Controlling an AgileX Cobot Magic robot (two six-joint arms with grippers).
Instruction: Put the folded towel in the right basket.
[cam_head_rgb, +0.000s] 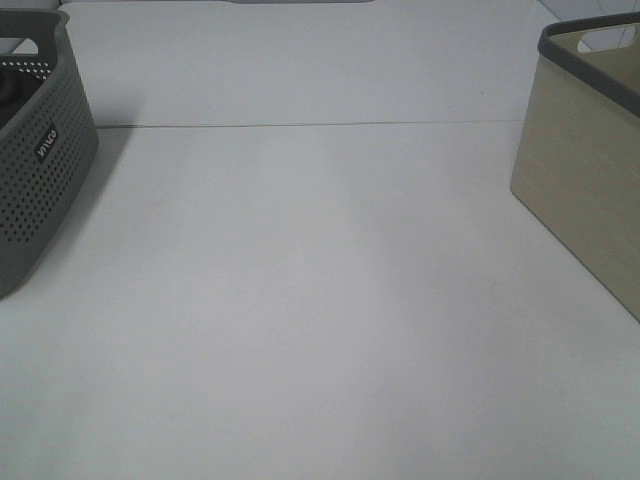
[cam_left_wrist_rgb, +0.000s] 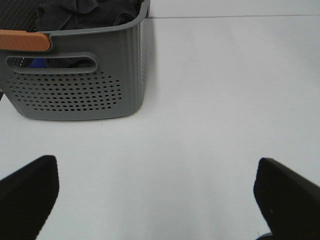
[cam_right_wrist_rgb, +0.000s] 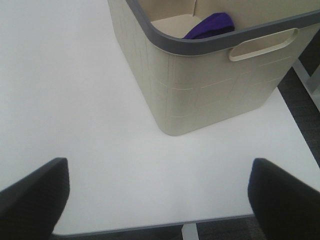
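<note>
Both pincers hung wide open and empty: the left pincer (cam_left_wrist_rgb: 157, 200) faced the grey basket (cam_left_wrist_rgb: 80, 80) at nine o'clock, the right pincer (cam_right_wrist_rgb: 157, 200) the beige basket (cam_right_wrist_rgb: 210, 75) at three. A purple towel (cam_right_wrist_rgb: 210, 26) already lay inside it, so the job looked done.

White table (cam_head_rgb: 320, 300), grey perforated basket (cam_head_rgb: 35, 150) at left — beige basket (cam_head_rgb: 585, 170) at right (well apart)

High view: looks down from above on the white table top (cam_head_rgb: 320, 300), both baskets cut by the frame edges.
Left wrist: low, close, faces the grey perforated plastic basket (cam_left_wrist_rgb: 80, 85).
Right wrist: angled down on the beige grey-rimmed plastic basket (cam_right_wrist_rgb: 210, 85).
Shared: each basket (cam_head_rgb: 40, 160) (cam_head_rgb: 585, 170) appears in the high view and one wrist view.
</note>
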